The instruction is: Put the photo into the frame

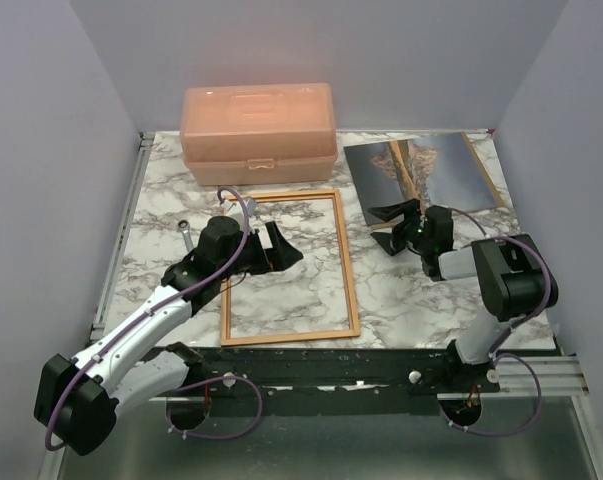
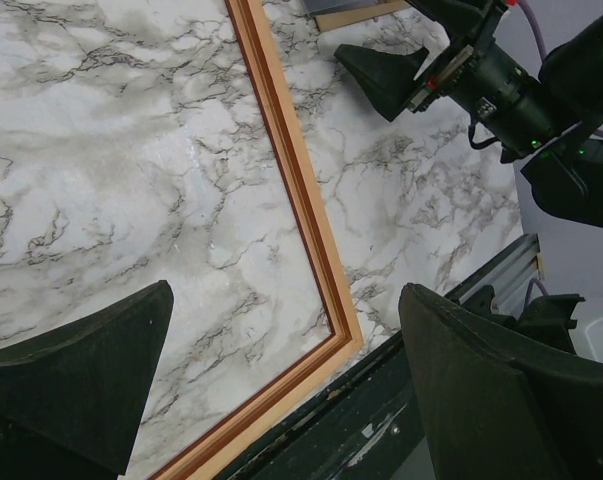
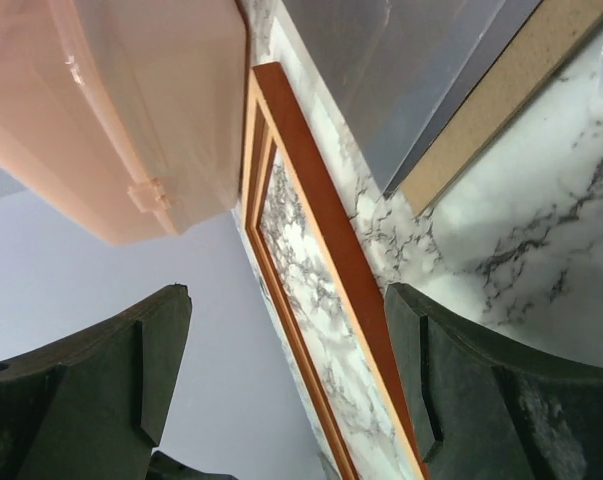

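Observation:
The frame [image 1: 343, 262] lies flat in the middle of the table as an empty wooden rectangle with marble showing through it. The photo [image 1: 421, 172] lies face up at the back right, on a brown backing board [image 1: 488, 168]. My left gripper [image 1: 286, 248] hovers open over the frame's left part. The left wrist view shows the frame's rail [image 2: 301, 190] running between its spread fingers [image 2: 81, 380]. My right gripper [image 1: 386, 228] stands open just in front of the photo's near edge, holding nothing. In the right wrist view the frame [image 3: 321, 230] and the photo [image 3: 401, 70] lie beyond that gripper [image 3: 286, 380].
A peach plastic box [image 1: 259, 133] stands shut at the back, close behind the frame's far rail. A small metal tool [image 1: 184, 232] lies left of the left arm. Walls close in the table on three sides, and a dark rail [image 1: 381, 360] runs along its near edge.

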Robot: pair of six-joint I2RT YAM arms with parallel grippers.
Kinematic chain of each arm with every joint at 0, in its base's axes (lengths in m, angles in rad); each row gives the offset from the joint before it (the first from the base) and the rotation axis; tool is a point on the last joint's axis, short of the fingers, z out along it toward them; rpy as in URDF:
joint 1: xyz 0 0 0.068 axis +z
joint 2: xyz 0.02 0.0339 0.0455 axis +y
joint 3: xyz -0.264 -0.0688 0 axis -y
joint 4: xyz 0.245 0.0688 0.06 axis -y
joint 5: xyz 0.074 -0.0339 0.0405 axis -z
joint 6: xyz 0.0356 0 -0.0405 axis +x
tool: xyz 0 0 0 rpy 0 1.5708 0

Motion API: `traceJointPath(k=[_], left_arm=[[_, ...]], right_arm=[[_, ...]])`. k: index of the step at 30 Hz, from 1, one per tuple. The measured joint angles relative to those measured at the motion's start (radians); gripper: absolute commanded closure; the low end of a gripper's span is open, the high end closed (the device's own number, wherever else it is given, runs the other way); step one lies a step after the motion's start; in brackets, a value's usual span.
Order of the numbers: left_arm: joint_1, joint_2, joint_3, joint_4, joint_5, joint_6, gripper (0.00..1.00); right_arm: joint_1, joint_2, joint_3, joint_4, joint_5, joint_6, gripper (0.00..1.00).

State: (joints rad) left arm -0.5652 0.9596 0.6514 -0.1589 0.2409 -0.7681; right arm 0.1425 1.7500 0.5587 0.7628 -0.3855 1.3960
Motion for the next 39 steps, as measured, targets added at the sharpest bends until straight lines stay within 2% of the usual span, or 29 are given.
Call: traceJointPath(k=[6,11,16,21,24,29,34,39], left_arm=[[0.000,0.000,-0.003,-0.001,0.000,0.002,0.01],[0.000,0.033,-0.001,-0.003,0.000,0.010,0.02],[0.000,0.180,0.075,-0.008,0.020,0.013,0.02],[-0.003,0.394,0.257,-0.008,0.070,0.011,0.05],[-0.025,0.532,0.392,-0.014,0.094,0.011,0.05],[-0.082,0.659,0.523,-0.024,0.109,0.000,0.05],[-0.134,0.674,0.548,-0.025,0.108,-0.006,0.04],[-0.151,0.628,0.547,-0.027,0.101,-0.004,0.04]], right_arm=[[-0.008,-0.113,-0.044,-0.016,0.061,-0.028,0.14],[-0.052,-0.162,0.002,-0.161,0.085,-0.117,0.13],[-0.119,-0.206,0.074,-0.310,0.089,-0.224,0.13],[-0.225,-0.247,0.083,-0.414,0.080,-0.310,0.13],[-0.296,-0.242,0.098,-0.479,0.066,-0.361,0.12],[-0.375,-0.175,0.193,-0.591,0.057,-0.450,0.07],[-0.397,-0.070,0.248,-0.629,0.051,-0.488,0.06],[-0.402,0.011,0.268,-0.552,-0.022,-0.444,0.09]])
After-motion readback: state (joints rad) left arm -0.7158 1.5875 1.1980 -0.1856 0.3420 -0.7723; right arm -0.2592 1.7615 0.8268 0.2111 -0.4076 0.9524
